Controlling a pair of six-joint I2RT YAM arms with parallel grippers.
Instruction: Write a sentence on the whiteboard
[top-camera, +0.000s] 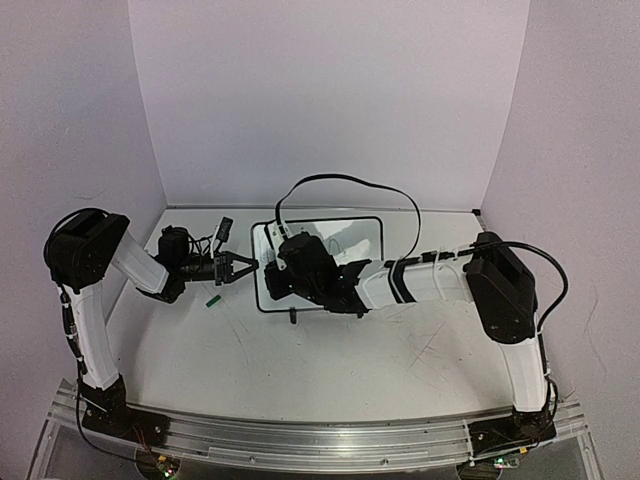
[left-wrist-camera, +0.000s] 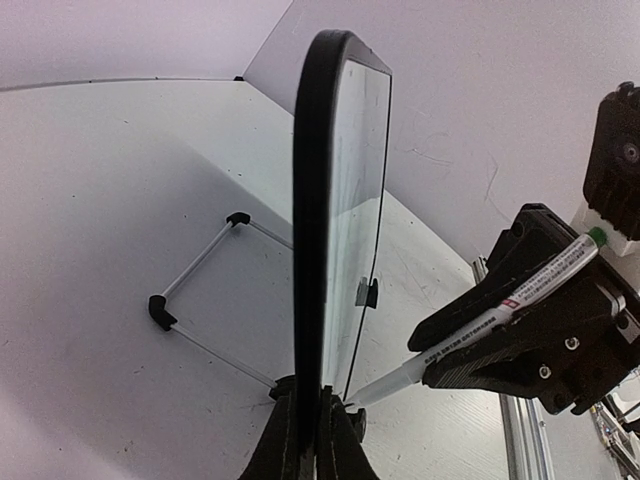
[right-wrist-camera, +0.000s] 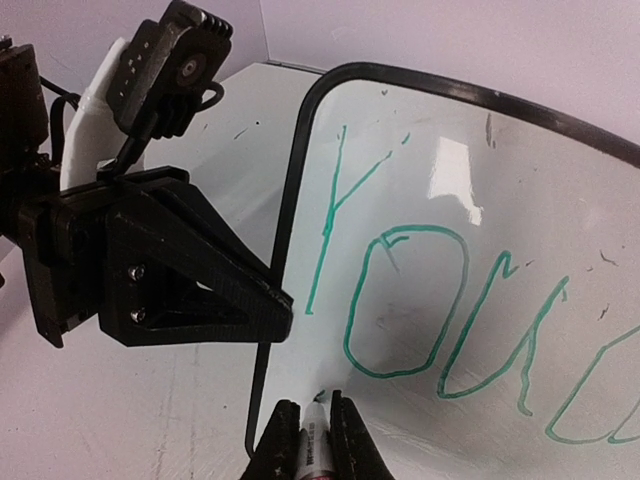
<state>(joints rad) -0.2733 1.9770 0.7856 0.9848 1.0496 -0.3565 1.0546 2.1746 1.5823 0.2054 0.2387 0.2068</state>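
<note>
1. Lilac walls closed round a scratched white tabletop (top-camera: 300, 370), with both arm bases at its near edge.
2. Near the middle sat the whiteboard (top-camera: 350, 238), black-framed and propped on a thin wire stand (left-wrist-camera: 200, 290). Its long axis ran left to right across the table.
3. The left gripper (left-wrist-camera: 312, 420) was clenched on the board's left frame edge, steadying it.
4. The right gripper (right-wrist-camera: 313, 405) was clamped on a white marker (left-wrist-camera: 500, 310) with a green end. The barrel slanted toward the board's face, and the tip touched, or very nearly touched, the face near its lower left corner.
5. The sentence (right-wrist-camera: 440, 300) showed in green: "You" plainly, then further letters running off the right side of the right wrist view.
6. The tip lay below the "Y", just inside the left frame and near the left claw, with bare board to its right. A second line looked about to begin. Its strokes would have to travel rightward along the board's length, away from the left claw.
7. A small green object (top-camera: 213, 297), perhaps the marker's cap, lay on the table near the left gripper.
</note>
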